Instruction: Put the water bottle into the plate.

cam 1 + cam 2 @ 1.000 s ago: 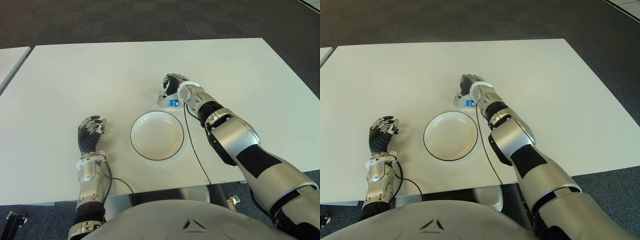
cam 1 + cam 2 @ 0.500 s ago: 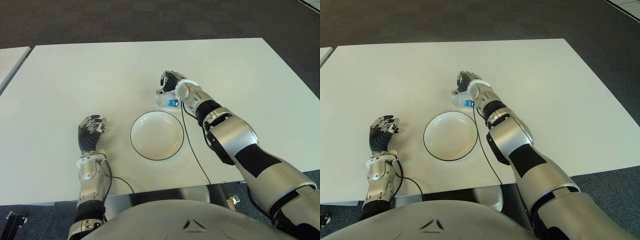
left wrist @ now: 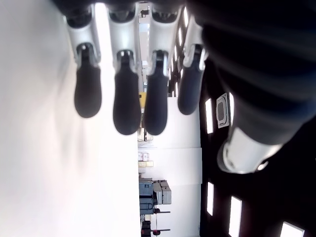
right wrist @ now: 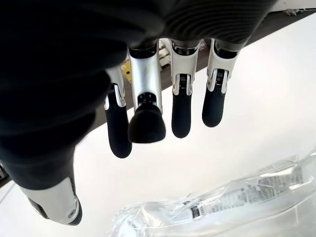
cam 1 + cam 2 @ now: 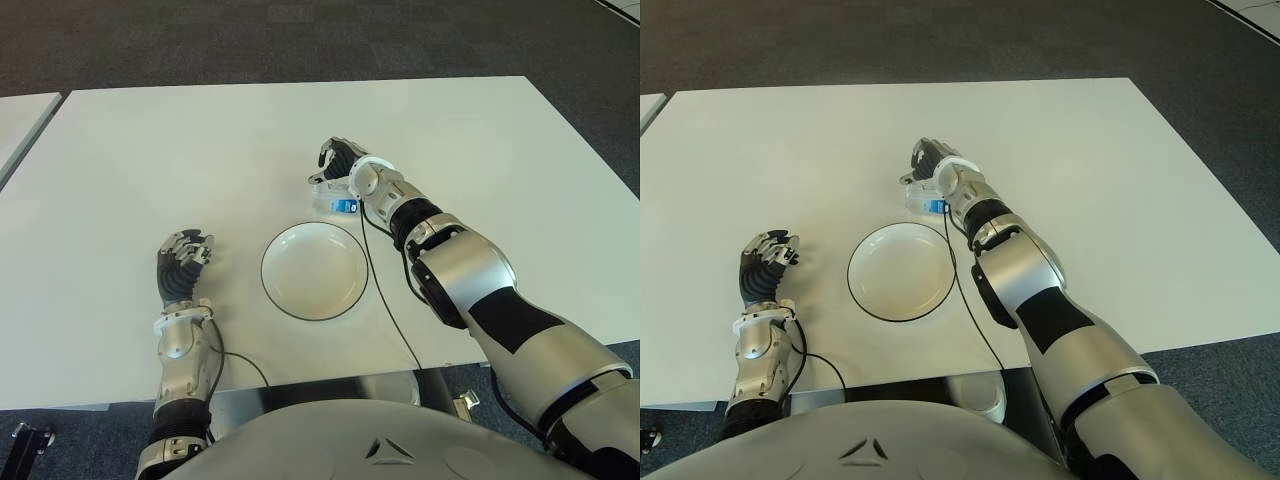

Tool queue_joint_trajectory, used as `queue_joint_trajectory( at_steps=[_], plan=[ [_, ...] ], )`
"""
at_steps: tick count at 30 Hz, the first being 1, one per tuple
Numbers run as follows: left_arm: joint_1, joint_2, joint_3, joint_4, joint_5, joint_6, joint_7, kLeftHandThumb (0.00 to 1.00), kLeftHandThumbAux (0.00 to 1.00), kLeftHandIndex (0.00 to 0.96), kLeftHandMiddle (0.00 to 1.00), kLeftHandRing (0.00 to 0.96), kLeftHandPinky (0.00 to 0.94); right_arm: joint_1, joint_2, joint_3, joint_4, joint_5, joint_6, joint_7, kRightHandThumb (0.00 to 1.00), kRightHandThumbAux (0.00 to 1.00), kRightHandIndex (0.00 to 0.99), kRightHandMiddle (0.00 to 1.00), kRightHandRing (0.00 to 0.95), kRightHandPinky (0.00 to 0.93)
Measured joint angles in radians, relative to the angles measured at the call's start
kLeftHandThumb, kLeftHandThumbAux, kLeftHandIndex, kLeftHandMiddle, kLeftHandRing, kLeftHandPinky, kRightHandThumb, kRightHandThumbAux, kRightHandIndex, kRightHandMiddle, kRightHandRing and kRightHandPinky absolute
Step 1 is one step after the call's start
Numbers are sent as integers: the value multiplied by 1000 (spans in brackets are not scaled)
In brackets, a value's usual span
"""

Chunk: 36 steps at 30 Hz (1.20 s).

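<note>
Water bottle (image 5: 334, 198) lying on side on white worktop (image 5: 480, 160), just beyond far rim of plate (image 5: 314, 271), blue label facing plate. Plate holds nothing. Right hand (image 5: 343, 165) directly over bottle, on its far side from plate; fingers (image 4: 180, 112) extended and spread above clear plastic, not closed round it, grasping nothing. Left hand (image 5: 180, 266) well left of plate, near worktop front edge, fingers relaxed, holding nothing.

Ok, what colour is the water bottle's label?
Blue, on the clear water bottle; clearest in the left eye view.
</note>
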Motion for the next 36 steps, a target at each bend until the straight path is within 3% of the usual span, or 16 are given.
queue_joint_trajectory(
  at_steps=[10,22,23,24,29,31,32,36],
  plan=[
    [0,-4,0,0,0,-4,0,835,678,399,508,633,624,-6,-9,33,-2,-28,-21,-17,704,727,438,861,853,835],
    [-10,-4,0,13,0,-11,0,836,677,406,501,624,619,-68,-89,112,-10,-86,-106,21,687,724,427,780,771,735],
    [-13,-4,0,17,0,-12,0,836,677,406,501,624,619,-73,-94,116,-11,-87,-111,26,686,724,426,750,739,708],
    [-16,-4,0,20,0,-12,0,836,676,408,500,624,620,-76,-98,119,-11,-87,-116,31,684,723,423,632,621,612],
    [-32,-4,0,41,1,-23,0,836,675,408,502,628,621,-89,-114,131,-14,-91,-146,49,681,722,418,470,458,449],
    [-35,-4,0,47,1,-31,0,836,675,408,505,632,624,-94,-119,138,-14,-94,-156,53,494,651,384,432,422,418],
    [-36,-4,0,50,1,-34,0,836,675,408,505,631,622,-97,-122,142,-14,-96,-160,56,416,615,314,360,363,374],
    [-40,-3,0,58,1,-42,0,837,675,411,502,631,627,-113,-133,149,-15,-102,-173,68,291,553,156,170,183,220]
  ],
)
